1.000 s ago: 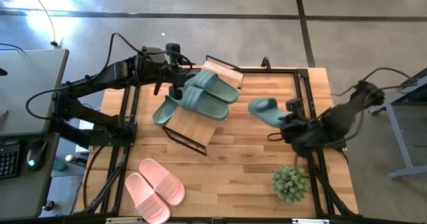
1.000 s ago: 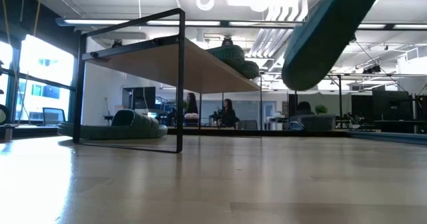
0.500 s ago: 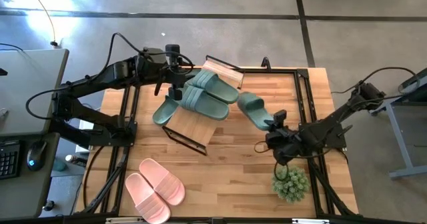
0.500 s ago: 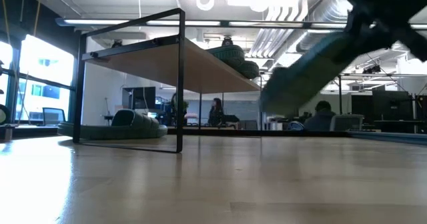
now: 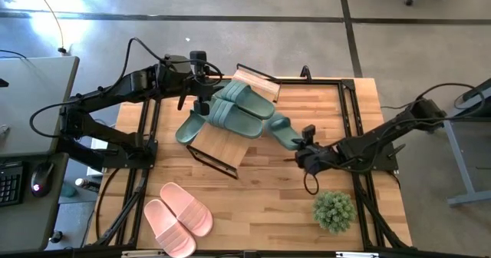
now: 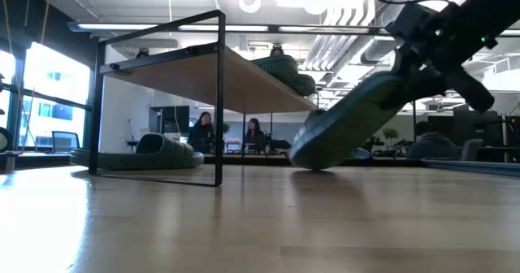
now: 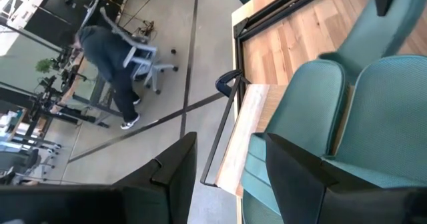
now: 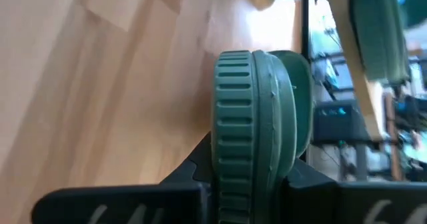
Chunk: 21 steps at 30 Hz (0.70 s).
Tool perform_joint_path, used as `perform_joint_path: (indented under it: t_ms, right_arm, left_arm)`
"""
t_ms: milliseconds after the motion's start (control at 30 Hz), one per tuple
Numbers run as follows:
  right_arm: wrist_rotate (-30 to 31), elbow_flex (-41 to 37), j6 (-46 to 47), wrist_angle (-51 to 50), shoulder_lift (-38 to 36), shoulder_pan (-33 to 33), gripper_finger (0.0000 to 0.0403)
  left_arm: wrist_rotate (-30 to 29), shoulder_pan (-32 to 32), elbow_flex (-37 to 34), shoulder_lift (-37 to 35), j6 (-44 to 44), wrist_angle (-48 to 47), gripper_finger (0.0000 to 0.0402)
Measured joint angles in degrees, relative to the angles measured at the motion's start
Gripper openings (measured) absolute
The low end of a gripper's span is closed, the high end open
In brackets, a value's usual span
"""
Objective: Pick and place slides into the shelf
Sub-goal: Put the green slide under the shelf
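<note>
The shelf (image 5: 222, 147) stands at the table's middle left, with two green slides (image 5: 242, 108) lying side by side on its bamboo top. My left gripper (image 5: 202, 100) hangs open just above them, and their heel ends (image 7: 373, 104) show past its fingers. A third green slide (image 5: 189, 129) lies on the table by the shelf's left end. My right gripper (image 5: 301, 145) is right of the shelf, shut on another green slide (image 5: 280, 127). A pink pair (image 5: 178, 216) lies at the near left. My right gripper pinches one end of the green slide (image 8: 248, 163) between its two fingers, one on the ribbed sole side and one on the upper side. The fingers slant down from the table's right. The slide tilts down toward the shelf; its low end (image 6: 313, 153) is at the table top.
A small potted plant (image 5: 334, 210) stands near the front right, close in front of my right arm. Black frame rails run along the table's right edge (image 5: 354, 104). Bare wood lies between the shelf and the pink pair. People sit in the room beyond the table (image 6: 203, 131).
My right gripper has come down and toward the shelf with the green slide. The slide was lifted clear above the table's right side. It now slants with its low end down at the table top beside the shelf.
</note>
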Motion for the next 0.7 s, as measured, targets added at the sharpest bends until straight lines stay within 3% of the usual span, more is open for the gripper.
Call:
perform_joint_path:
  t_ms: [200,400,700]
  right_arm:
    - [-4.0,-2.44,-3.74,4.74,0.0,-4.83,0.0041]
    - [-12.2,-3.71,-3.84,7.3,0.0,-8.08,0.0041]
    - [-14.3,-3.72,-5.77,7.51,0.0,-8.52,0.0045]
  left_arm:
    - [0.0,0.0,0.0,0.0,0.0,0.03,0.016]
    - [-0.01,0.0,0.0,0.0,0.0,0.04,0.016]
    - [-0.02,0.0,0.0,0.0,0.0,0.03,0.016]
